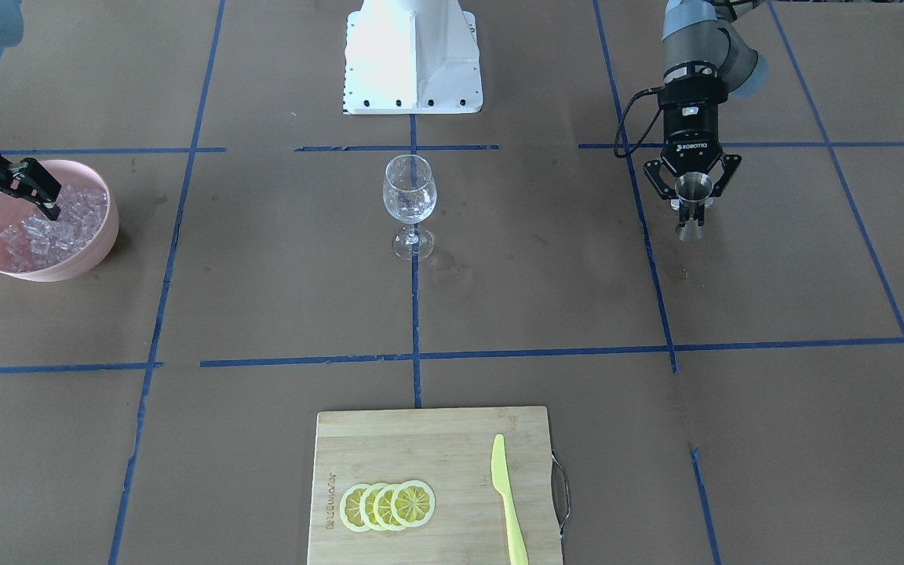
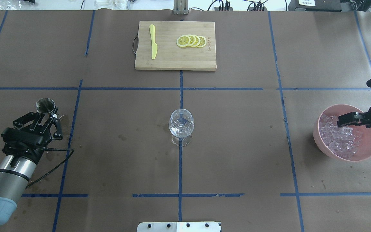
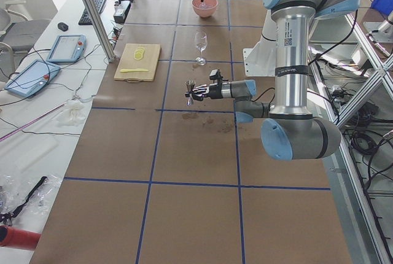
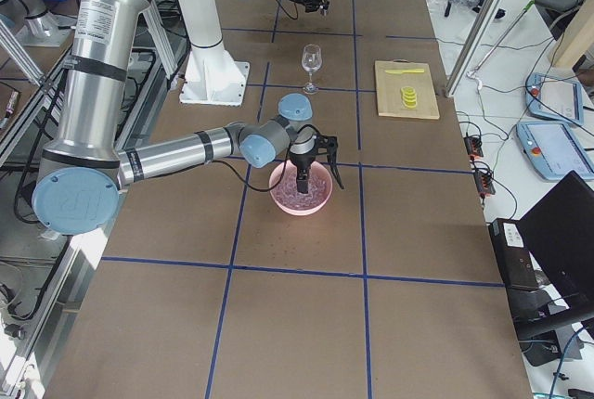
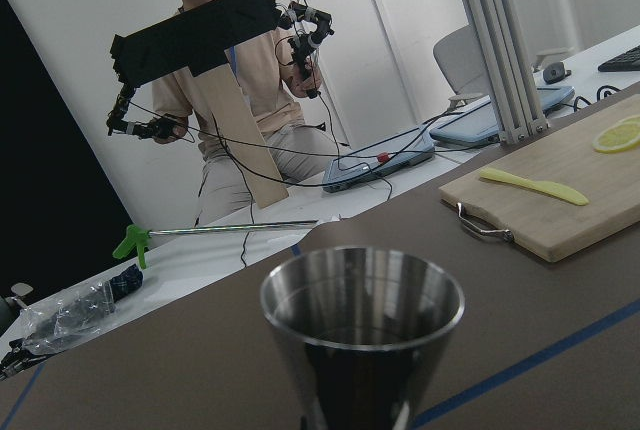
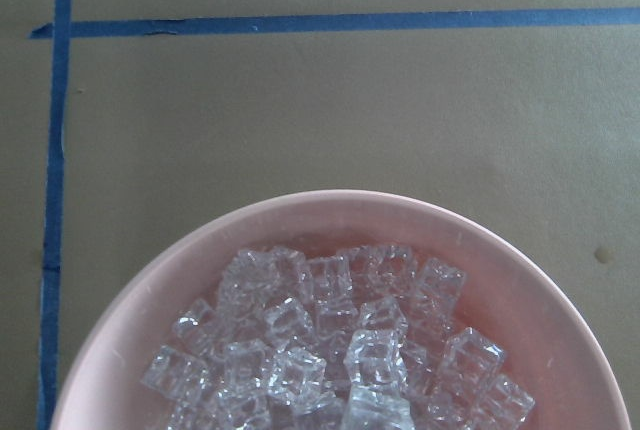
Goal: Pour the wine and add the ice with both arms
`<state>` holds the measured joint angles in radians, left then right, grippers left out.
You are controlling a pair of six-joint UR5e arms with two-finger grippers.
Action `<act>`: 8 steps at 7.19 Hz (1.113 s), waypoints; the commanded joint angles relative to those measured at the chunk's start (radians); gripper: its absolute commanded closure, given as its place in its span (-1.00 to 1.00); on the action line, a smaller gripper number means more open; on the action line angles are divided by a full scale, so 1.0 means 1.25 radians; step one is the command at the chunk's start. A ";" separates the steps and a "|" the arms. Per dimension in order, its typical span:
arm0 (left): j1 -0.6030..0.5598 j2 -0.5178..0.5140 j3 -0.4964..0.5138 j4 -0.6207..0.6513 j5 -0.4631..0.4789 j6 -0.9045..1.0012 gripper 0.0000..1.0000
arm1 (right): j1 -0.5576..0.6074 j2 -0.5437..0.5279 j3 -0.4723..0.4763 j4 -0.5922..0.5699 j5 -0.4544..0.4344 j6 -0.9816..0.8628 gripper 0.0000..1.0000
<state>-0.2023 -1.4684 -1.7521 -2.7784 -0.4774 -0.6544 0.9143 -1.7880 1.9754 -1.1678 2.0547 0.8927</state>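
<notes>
A clear, empty-looking wine glass (image 1: 410, 200) stands upright at the table's middle; it also shows in the overhead view (image 2: 181, 124). My left gripper (image 1: 691, 208) is shut on a steel jigger (image 1: 692, 191), held upright well above the table at my left, well away from the glass. The jigger's open mouth shows low in the left wrist view (image 5: 362, 340). My right gripper (image 1: 19, 210) is open, its fingers spread and dipped over the ice (image 1: 52, 227) in a pink bowl (image 1: 99, 251) at my right. The right wrist view shows the ice cubes (image 6: 340, 350) but no fingers.
A wooden cutting board (image 2: 172, 61) lies at the far middle, with lemon slices (image 2: 192, 41) and a yellow knife (image 2: 153, 45) on it. The white robot base (image 1: 413, 55) stands behind the glass. An operator (image 5: 230, 60) sits beyond the table's far side.
</notes>
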 commanded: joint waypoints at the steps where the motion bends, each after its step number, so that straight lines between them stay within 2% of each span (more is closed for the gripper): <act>1: 0.000 0.000 0.001 -0.001 -0.012 -0.010 1.00 | -0.031 0.001 -0.024 -0.001 -0.009 0.001 -0.97; 3: 0.000 0.000 0.004 -0.001 -0.014 -0.048 1.00 | -0.036 0.000 -0.024 -0.003 -0.009 0.001 -0.89; 4: 0.000 0.000 0.003 -0.001 -0.014 -0.058 1.00 | -0.036 0.001 -0.025 -0.003 -0.009 0.000 -0.70; 5: 0.000 0.000 0.004 -0.001 -0.014 -0.059 1.00 | -0.034 0.001 -0.025 -0.005 -0.009 0.000 -0.40; 8: 0.000 0.000 0.011 -0.001 -0.014 -0.107 1.00 | -0.036 0.002 -0.035 -0.008 -0.010 -0.007 -0.24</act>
<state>-0.2025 -1.4680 -1.7423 -2.7796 -0.4955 -0.7442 0.8700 -1.7861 1.9343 -1.1762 2.0429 0.8856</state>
